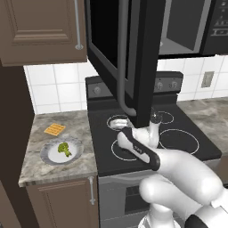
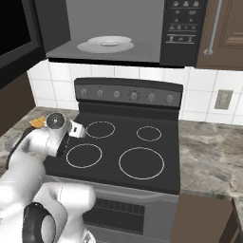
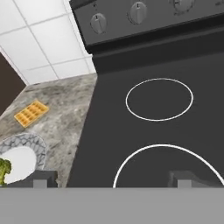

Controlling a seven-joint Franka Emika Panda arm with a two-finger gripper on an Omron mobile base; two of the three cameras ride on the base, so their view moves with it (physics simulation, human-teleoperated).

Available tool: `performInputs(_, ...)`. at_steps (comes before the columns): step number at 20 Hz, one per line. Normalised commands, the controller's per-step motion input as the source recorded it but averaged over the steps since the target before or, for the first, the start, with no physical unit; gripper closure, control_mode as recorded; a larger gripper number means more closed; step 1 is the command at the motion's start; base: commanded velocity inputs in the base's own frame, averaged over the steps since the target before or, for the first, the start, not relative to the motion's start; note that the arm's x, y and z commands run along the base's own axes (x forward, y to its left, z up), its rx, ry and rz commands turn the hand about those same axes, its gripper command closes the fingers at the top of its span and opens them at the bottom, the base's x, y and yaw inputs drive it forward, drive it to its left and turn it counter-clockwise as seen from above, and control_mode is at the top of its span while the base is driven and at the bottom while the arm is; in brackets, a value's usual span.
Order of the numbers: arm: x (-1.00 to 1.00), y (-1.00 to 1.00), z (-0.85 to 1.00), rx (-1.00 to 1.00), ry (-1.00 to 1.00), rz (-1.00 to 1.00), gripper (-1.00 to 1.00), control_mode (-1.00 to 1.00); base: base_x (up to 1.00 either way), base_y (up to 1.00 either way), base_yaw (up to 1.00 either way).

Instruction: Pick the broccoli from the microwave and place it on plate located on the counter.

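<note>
The broccoli (image 1: 65, 149) lies on the plate (image 1: 48, 156), which rests on the counter (image 1: 67, 171) left of the stove. In the hand view the broccoli (image 3: 3, 170) and the plate (image 3: 31, 142) sit at the lower left edge. My gripper (image 3: 113, 179) is open with nothing between its fingers and hovers over the stove's left side, to the right of the plate. It also shows as the gripper (image 1: 155, 118) and the gripper (image 2: 79, 129) in the base views. The microwave (image 2: 118, 19) hangs above the stove with its door (image 1: 133, 58) swung open.
An orange waffle square (image 1: 54, 129) lies on the counter behind the plate. The black stovetop (image 2: 142, 142) with white rings is below my hand. A glass turntable (image 2: 107, 45) sits inside the microwave. The open door hangs low, close over my arm.
</note>
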Motion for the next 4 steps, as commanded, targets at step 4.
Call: performInputs(4, -0.67, -0.16, 0.52, -0.09, 0.00, -0.30, -1.00, -1.00, 0.00, 0.00, 0.00)
